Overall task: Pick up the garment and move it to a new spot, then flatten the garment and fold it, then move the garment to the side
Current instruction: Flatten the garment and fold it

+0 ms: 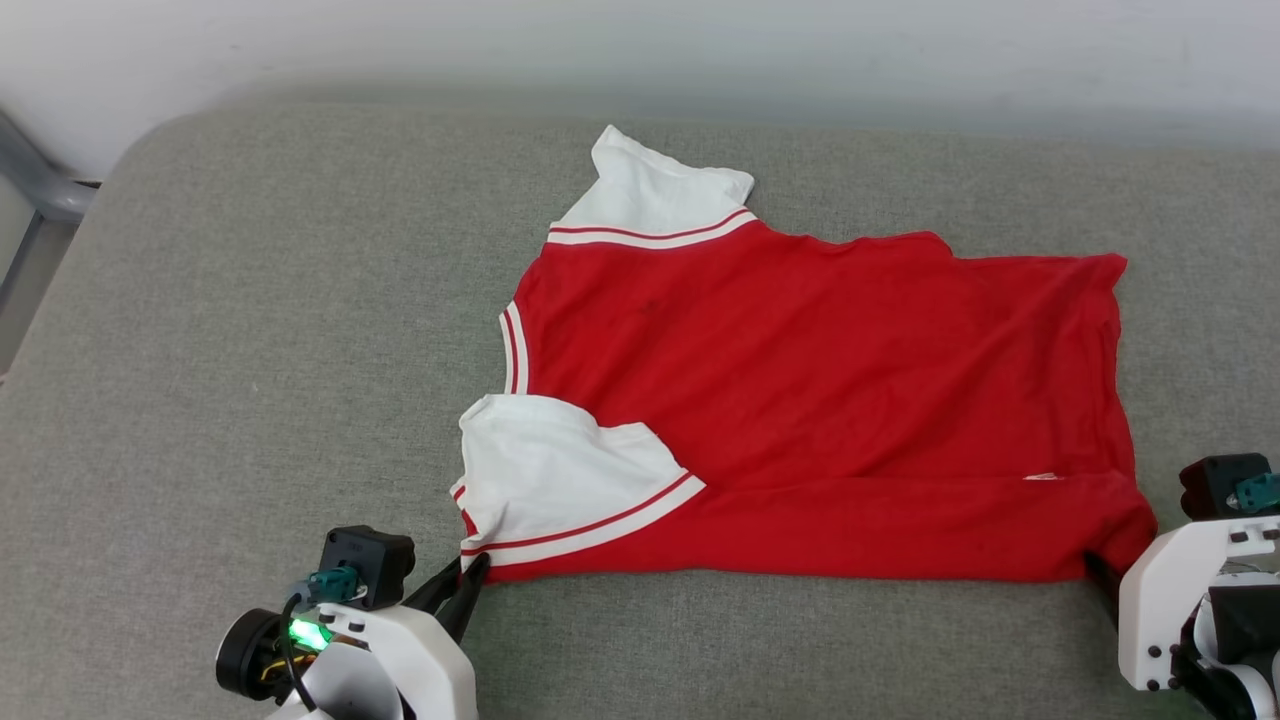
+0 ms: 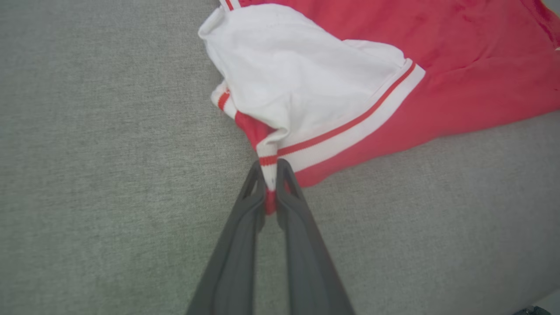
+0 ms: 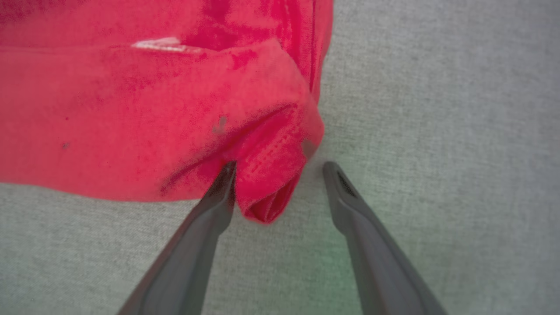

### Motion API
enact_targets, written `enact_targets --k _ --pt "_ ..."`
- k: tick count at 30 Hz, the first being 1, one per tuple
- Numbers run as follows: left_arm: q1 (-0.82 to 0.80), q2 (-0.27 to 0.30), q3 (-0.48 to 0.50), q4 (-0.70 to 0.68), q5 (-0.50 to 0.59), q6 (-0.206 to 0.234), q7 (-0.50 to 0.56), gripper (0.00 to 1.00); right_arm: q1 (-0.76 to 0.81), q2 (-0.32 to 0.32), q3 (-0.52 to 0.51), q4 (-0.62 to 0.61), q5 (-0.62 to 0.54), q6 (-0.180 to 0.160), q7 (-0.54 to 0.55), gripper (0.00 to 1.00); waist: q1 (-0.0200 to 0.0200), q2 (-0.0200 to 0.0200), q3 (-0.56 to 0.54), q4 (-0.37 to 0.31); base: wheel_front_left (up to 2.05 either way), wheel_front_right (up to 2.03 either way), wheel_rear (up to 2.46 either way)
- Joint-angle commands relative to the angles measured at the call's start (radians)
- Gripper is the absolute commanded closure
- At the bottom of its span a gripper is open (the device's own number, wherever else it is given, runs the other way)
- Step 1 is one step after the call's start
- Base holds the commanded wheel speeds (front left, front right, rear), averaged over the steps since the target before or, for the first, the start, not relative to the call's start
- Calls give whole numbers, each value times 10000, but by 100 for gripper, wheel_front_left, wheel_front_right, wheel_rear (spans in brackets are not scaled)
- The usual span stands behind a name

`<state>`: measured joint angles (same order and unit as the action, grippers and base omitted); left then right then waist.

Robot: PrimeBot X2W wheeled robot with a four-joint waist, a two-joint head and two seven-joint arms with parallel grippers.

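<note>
Garment (image 1: pixel 800 380) lies spread sideways on the grey padded surface (image 1: pixel 250 300), collar end toward the robot's left, hem toward its right, near sleeve (image 1: pixel 560 470) flopped over the body. Left gripper (image 2: pixel 271 175) is pinched shut on the striped shoulder-seam corner (image 2: pixel 267 159) of that sleeve, with fabric visibly clamped between the fingers. Right gripper (image 3: pixel 280 168) is wide open at the near hem corner (image 3: pixel 267 192): one finger touches the bunched fabric, the other sits on bare cushion beside it, and nothing is held. Reads as the flatten/fold stage, setting up a two-corner grasp along the near edge. Next: right needs to close on that hem corner, catching both layers, before any lift. After that, raise both together and keep the edge taut, or the near fold slumps.
</note>
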<state>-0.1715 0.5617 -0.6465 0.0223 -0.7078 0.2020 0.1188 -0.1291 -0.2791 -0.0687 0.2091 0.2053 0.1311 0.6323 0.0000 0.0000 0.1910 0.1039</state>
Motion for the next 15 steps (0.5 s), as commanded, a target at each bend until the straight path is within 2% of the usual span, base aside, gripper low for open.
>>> enact_targets --k 1,4,5,7,8,15 --pt "-71 61 -25 -30 58 -30 -33 100 -24 112 54 241 1 -8 -14 0 0 0 71 25 0 0 0" --pt "-178 101 -50 31 132 -18 -15 100 -64 182 90 597 -115 -8 61 0 0 0 201 61 0 0 0" --pt "-197 110 -53 63 141 -12 -12 100 -69 225 128 726 -108 -8 141 26 0 0 230 69 0 0 0" --pt "-200 116 -77 137 169 -26 2 100 -60 291 173 925 -83 -8 258 93 0 0 254 80 0 0 0" --pt "-214 116 -83 182 161 -42 -2 100 -38 301 160 1001 -83 -8 271 100 0 0 244 82 0 0 0" --pt "5 193 -181 542 119 -55 67 100 61 77 -74 1144 -74 -13 57 100 0 0 -239 48 0 0 0"
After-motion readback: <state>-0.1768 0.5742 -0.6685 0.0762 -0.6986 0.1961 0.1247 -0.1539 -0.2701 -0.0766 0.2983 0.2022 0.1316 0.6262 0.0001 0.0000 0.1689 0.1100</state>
